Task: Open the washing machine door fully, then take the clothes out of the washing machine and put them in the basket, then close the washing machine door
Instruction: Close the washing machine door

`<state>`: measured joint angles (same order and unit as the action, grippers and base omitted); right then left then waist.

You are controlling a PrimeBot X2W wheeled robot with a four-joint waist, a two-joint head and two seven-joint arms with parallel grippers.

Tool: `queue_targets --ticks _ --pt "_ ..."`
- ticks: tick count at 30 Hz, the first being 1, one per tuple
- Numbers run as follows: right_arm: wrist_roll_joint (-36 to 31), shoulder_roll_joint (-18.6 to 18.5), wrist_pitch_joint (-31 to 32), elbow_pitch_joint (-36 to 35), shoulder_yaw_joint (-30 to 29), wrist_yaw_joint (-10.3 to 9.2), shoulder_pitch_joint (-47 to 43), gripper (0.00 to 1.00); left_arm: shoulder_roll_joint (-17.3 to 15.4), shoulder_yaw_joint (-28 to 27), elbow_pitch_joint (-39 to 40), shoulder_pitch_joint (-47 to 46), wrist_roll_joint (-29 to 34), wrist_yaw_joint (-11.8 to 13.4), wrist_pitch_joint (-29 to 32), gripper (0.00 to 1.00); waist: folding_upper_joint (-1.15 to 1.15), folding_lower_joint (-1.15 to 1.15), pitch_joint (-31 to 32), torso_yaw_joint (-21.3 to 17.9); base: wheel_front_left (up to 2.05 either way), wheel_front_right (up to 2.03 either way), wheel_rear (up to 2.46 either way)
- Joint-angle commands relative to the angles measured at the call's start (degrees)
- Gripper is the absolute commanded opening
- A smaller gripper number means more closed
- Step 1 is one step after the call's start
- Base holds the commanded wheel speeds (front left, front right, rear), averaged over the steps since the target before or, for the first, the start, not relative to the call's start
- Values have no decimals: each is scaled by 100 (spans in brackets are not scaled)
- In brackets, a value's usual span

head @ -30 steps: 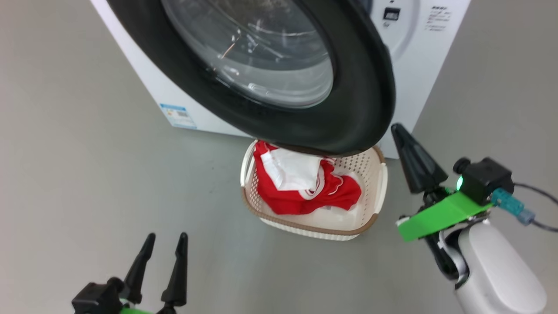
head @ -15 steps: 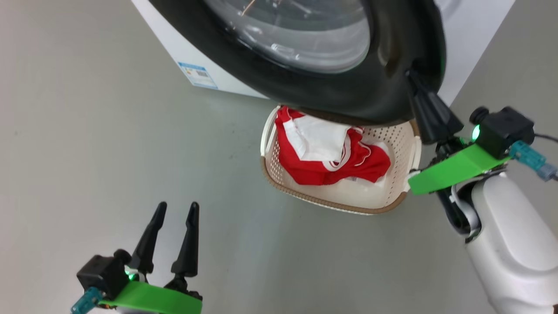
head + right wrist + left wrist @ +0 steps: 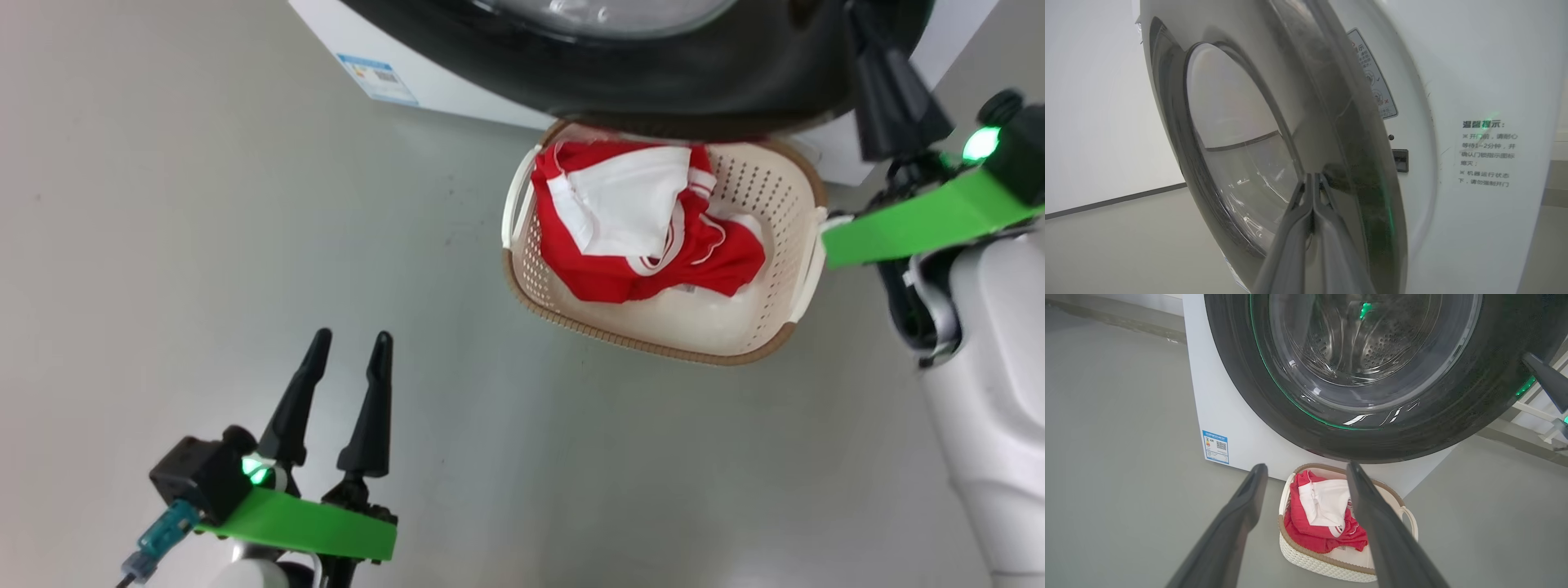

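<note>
With the clothes (image 3: 620, 278) in the basket (image 3: 653, 347) beneath the ajar washing machine door (image 3: 653, 90), closing is in hand: the right gripper (image 3: 1312, 179), jaws shut against its right rim, should push it far side to latch, while the left gripper (image 3: 351, 339) idles near left, jaws wide.

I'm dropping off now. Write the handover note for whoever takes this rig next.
Left pincer: open, empty, hovering over the floor.
Right pincer: shut, empty, tips against the black rim of the washing machine door.
Things: the clothes lie in the basket, in front of the washing machine, under the door.
Done: clothes unloaded.
Left: door stands ajar; push it shut.
</note>
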<state>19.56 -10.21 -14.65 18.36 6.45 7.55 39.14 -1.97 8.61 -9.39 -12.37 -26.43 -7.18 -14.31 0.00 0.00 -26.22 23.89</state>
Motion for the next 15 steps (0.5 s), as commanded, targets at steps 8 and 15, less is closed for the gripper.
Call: queue_targets --ticks 8,15 --pt "-119 12 -35 -142 -194 -6 542 0 -91 -27 208 -272 -165 -31 -69 100 0 0 -429 170 0 0 0" --pt "-161 35 -35 -192 -442 -6 869 0 -91 40 237 -385 -224 -31 -69 100 0 0 -601 220 0 0 0"
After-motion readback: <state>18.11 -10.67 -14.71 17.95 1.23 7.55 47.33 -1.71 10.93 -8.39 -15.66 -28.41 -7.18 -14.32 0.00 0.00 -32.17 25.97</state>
